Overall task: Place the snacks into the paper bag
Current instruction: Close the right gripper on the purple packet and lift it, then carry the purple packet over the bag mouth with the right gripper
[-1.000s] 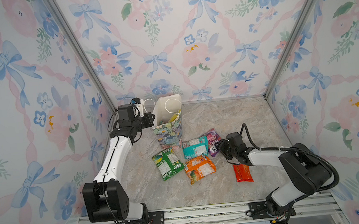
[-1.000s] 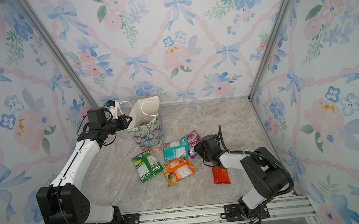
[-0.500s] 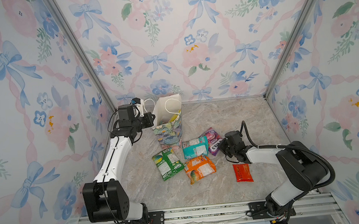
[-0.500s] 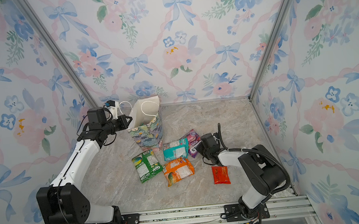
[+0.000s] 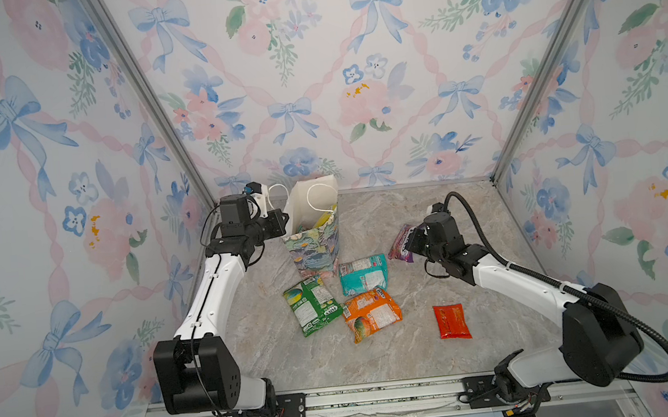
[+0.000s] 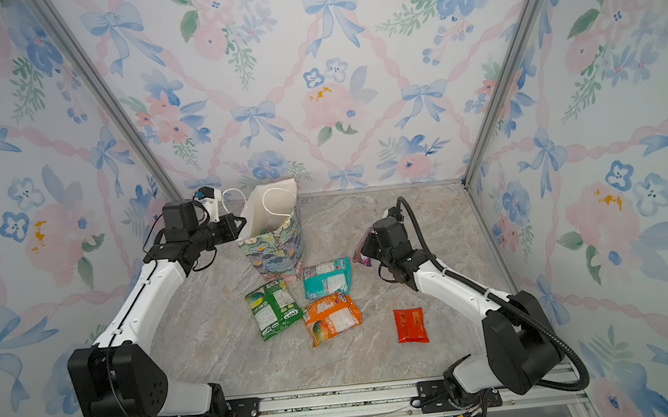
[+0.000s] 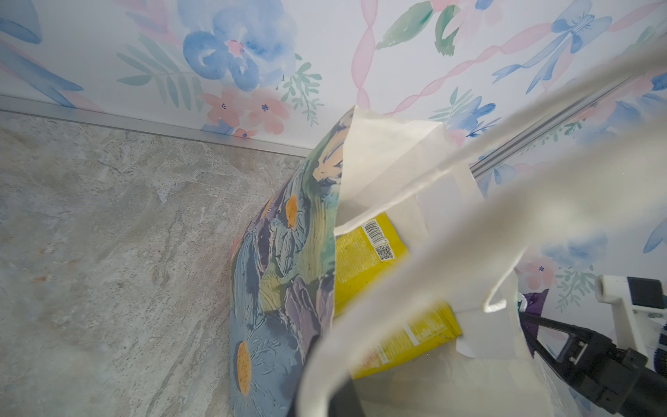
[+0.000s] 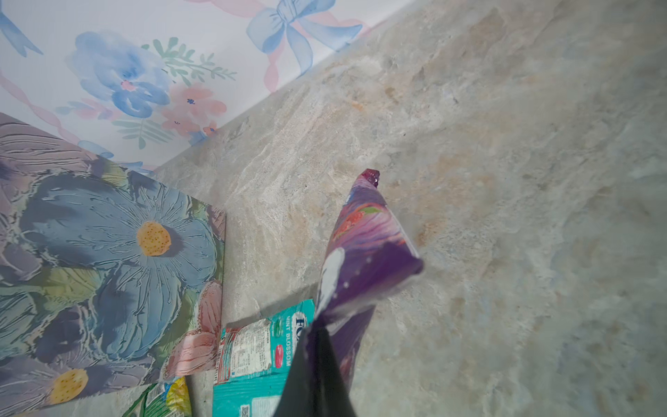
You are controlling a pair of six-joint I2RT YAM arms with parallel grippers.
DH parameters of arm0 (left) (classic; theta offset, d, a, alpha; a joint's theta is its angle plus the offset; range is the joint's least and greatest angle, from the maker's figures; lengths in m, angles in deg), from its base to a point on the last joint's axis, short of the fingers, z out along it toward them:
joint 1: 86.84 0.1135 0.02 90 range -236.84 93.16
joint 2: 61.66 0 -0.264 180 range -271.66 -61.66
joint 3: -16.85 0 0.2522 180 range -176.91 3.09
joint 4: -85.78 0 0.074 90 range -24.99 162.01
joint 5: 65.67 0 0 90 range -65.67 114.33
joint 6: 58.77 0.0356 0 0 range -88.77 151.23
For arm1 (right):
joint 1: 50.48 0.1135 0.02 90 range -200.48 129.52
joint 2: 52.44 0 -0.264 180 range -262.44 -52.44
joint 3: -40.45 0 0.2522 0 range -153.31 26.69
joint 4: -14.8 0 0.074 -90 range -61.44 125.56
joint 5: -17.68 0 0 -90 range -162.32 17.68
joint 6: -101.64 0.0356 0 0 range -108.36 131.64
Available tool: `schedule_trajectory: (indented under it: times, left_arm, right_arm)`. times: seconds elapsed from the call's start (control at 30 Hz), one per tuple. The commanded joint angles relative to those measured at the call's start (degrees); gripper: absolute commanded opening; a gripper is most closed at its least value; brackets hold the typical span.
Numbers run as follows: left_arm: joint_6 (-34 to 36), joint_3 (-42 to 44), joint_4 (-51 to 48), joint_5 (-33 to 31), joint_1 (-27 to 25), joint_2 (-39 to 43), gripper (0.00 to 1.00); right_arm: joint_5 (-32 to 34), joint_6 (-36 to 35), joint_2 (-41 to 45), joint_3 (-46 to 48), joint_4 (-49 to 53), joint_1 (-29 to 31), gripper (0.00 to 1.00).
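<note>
Snacks (image 6: 332, 316): purple pouch (image 5: 399, 241) pinched in closed right tool (image 5: 410, 245), hanging above tabletop (image 5: 428, 204) right of middle. Teal pouch (image 5: 363, 274), green pouch (image 5: 313, 309) and orange pouch (image 5: 372, 314) flat mid-tabletop by paper bag (image 5: 315, 247). Red pouch (image 5: 452, 321) toward front right corner. Bag upright near back edge, rim clamped by left tool (image 5: 285, 222). Inside, yellow pouch (image 7: 364, 260) with barcode, plain only from left wrist. Red pouch only in both top views.

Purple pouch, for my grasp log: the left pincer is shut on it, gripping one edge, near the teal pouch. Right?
No: it is the right pincer that is shut on the purple pouch, as the right wrist view shows. The rest stands: one edge is gripped, near the teal pouch. The left pincer grips the paper bag.
</note>
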Motion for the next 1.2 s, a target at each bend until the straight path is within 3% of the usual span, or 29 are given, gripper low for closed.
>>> schedule_trajectory:
  times: [0.0, 0.33, 0.73, 1.17]
  left_arm:
    - [1.1, 0.0, 0.5, 1.4, 0.4, 0.7, 0.0]
    - [1.1, 0.0, 0.5, 1.6, 0.4, 0.5, 0.0]
    - [1.1, 0.0, 0.6, 1.7, 0.4, 0.3, 0.0]
    - [1.0, 0.0, 0.5, 1.9, 0.4, 0.5, 0.0]
  right_arm:
    - [0.1, -7.6, 2.1, -6.0, 4.5, 0.1, 0.0]
    - [-6.5, -13.8, 1.2, -21.8, 12.4, 3.8, 0.0]
    - [-13.1, -17.5, -1.4, -38.2, 18.7, 13.9, 0.0]
    - [-15.7, -19.3, -13.5, -56.1, 19.9, 20.6, 0.0]
